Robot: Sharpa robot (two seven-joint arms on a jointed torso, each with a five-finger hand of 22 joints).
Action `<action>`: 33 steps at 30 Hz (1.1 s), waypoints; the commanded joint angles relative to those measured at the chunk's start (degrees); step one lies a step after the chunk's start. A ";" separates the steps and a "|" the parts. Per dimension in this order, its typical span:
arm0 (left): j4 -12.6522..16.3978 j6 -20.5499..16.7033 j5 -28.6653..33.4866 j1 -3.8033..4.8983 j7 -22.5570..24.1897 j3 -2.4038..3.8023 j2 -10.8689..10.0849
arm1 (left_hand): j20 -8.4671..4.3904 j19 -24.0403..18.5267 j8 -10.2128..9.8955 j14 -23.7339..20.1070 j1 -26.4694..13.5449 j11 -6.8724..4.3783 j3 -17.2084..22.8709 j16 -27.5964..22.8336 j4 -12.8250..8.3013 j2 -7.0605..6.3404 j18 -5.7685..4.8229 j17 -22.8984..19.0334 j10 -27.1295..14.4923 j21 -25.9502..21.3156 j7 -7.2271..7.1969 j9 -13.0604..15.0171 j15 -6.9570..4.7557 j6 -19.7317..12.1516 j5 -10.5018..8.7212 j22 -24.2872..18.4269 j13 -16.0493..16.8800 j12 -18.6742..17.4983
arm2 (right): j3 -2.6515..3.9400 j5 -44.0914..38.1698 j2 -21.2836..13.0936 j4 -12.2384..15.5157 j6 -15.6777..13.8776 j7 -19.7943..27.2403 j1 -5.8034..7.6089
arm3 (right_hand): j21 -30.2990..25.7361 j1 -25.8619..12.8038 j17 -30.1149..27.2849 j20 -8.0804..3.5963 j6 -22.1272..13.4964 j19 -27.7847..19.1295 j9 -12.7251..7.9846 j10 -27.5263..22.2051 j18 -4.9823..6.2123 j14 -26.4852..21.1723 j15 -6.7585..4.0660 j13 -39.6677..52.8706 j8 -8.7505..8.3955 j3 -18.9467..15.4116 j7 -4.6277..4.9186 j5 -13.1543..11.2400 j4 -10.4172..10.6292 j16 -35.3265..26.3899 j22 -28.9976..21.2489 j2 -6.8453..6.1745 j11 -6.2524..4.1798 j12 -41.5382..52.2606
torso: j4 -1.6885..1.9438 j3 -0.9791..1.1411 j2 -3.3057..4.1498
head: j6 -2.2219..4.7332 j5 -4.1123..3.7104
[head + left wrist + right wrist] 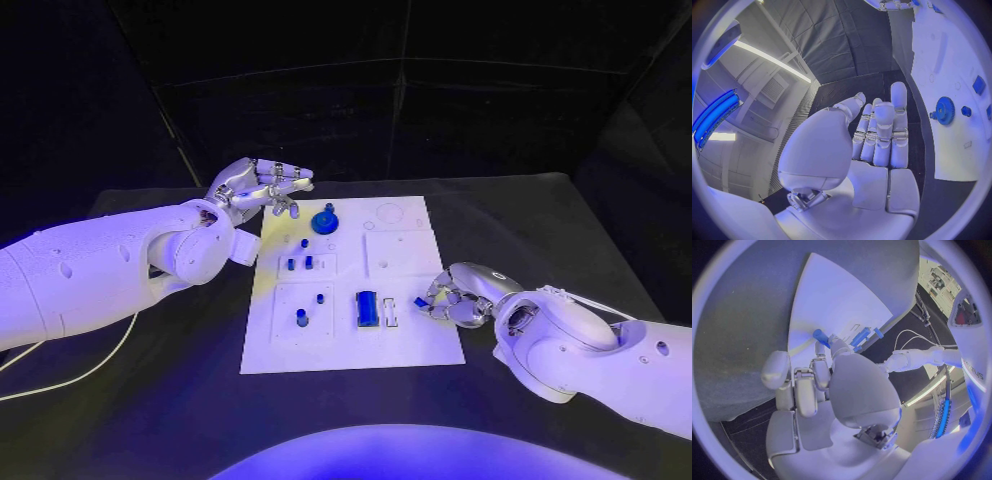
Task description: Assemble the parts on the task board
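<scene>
The board [411,345] lies flat in the middle of the table [577,230], and every place here is given from it. On it, toward its far end, sits a round blue gear [326,222]. Nearer the middle are 3 small blue pegs [299,262], close together. Toward the near end stand 2 more pegs [302,318] in a square recess, and just beside that, toward the robot's right, lies a blue block [366,308] next to a pale slot [389,311].

The right hand [459,297] moves above the board's right edge, level with the block. Its fingers are curled in and pinch a small blue part [421,302]; in the right wrist view the part [821,336] pokes out past the fingertips over the white surface. The left hand [260,186] hovers off the board's far left corner, near the gear, fingers partly apart and holding nothing; the left wrist view shows its palm [879,150] bare.

My judgement: the step in hand is carrying the pinched part to its seat, and the pale slot or a hole near the block looks the likeliest target, though I cannot tell which. The next move calls for the right hand to travel inward over the board, line the part up above its recess, keep it upright, then press it down without knocking the block.
</scene>
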 commanded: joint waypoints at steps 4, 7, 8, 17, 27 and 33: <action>0.16 0.78 0.19 0.07 0.00 0.05 -0.02 | 0.27 0.01 0.35 -0.54 0.44 0.07 -0.32 0.12 -0.17 0.36 0.37 -0.06 -0.29 -0.28 -0.14 0.07 -0.02 -0.08 0.11 -0.06 0.06 0.33 | 0.02 8.52 0.92 -0.02 -3.29 2.40 0.08 | 0.39 -2.40 12.81 0.05 0.60 0.60 0.57 1.34 -0.97 5.69 -0.15 0.30 0.15 1.31 -0.19 -0.02 0.95 0.36 0.32 -1.52 -0.59 0.43 | -0.02 0.03 0.02 | -0.06 0.08; 0.16 0.79 0.19 0.07 -0.02 0.05 0.00 | 0.27 0.01 0.35 -0.54 0.44 0.07 -0.32 0.12 -0.17 0.36 0.37 -0.06 -0.29 -0.28 -0.14 0.07 -0.02 -0.08 0.11 -0.06 0.06 0.33 | 0.02 9.86 1.62 -0.24 -2.74 2.64 0.08 | 0.41 -3.36 12.79 0.07 0.77 0.61 0.70 1.44 -0.97 5.68 -0.14 0.42 0.22 1.93 -0.19 1.94 1.38 0.35 0.36 -2.53 -0.58 0.53 | 0.01 0.03 0.03 | -0.07 0.08; 0.16 0.81 0.19 0.07 -0.02 0.05 0.01 | 0.27 0.01 0.35 -0.54 0.44 0.07 -0.32 0.12 -0.17 0.36 0.37 -0.06 -0.29 -0.28 -0.14 0.07 -0.02 -0.08 0.11 -0.06 0.06 0.33 | 0.02 10.22 1.90 -0.30 -2.70 2.74 0.08 | 0.41 -3.49 12.80 0.07 0.80 0.61 0.72 1.47 -0.97 5.68 -0.13 0.46 0.24 2.02 -0.19 2.12 1.43 0.35 0.37 -2.64 -0.57 0.57 | 0.01 0.05 0.03 | -0.09 0.08; 0.16 0.84 0.19 0.07 -0.08 0.05 0.05 | 0.27 0.01 0.36 -0.58 0.47 0.07 -0.33 0.11 -0.20 0.32 0.37 -0.11 -0.34 -0.29 -0.12 0.06 -0.03 -0.11 0.11 -0.07 0.06 0.35 | 0.02 11.92 3.44 -0.73 -3.88 3.70 0.08 | 0.46 -4.41 12.95 0.07 0.98 0.66 0.87 1.53 -0.98 5.72 -0.13 0.51 0.36 2.38 -0.20 2.70 1.89 0.42 0.47 -3.32 -0.57 0.61 | -0.03 0.04 0.00 | -0.12 0.08; 0.18 0.91 0.19 0.07 -0.11 0.05 0.10 | 0.27 0.01 0.36 -0.58 0.47 0.07 -0.33 0.11 -0.20 0.32 0.37 -0.11 -0.34 -0.29 -0.12 0.06 -0.03 -0.11 0.11 -0.07 0.06 0.35 | 0.02 12.74 4.98 -1.67 -2.55 3.52 0.07 | 0.44 -6.63 12.93 0.11 1.07 0.65 1.13 1.60 -0.98 5.71 -0.08 0.55 0.50 2.07 -0.12 5.07 3.08 0.41 0.48 -4.61 -0.49 0.62 | 0.02 0.01 0.02 | -0.33 0.19; 0.25 0.96 0.19 0.08 -0.19 0.05 0.06 | 0.27 0.01 0.36 -0.58 0.47 0.07 -0.33 0.11 -0.20 0.32 0.37 -0.11 -0.34 -0.29 -0.12 0.06 -0.03 -0.11 0.11 -0.07 0.06 0.35 | 0.02 12.79 5.73 -2.18 -1.45 3.07 0.07 | 0.34 -7.61 12.84 0.15 1.07 0.55 1.23 1.55 -0.95 5.69 -0.02 0.49 0.53 1.53 -0.05 5.30 3.61 0.37 0.33 -5.22 -0.43 0.53 | -0.04 0.01 0.02 | -0.39 0.29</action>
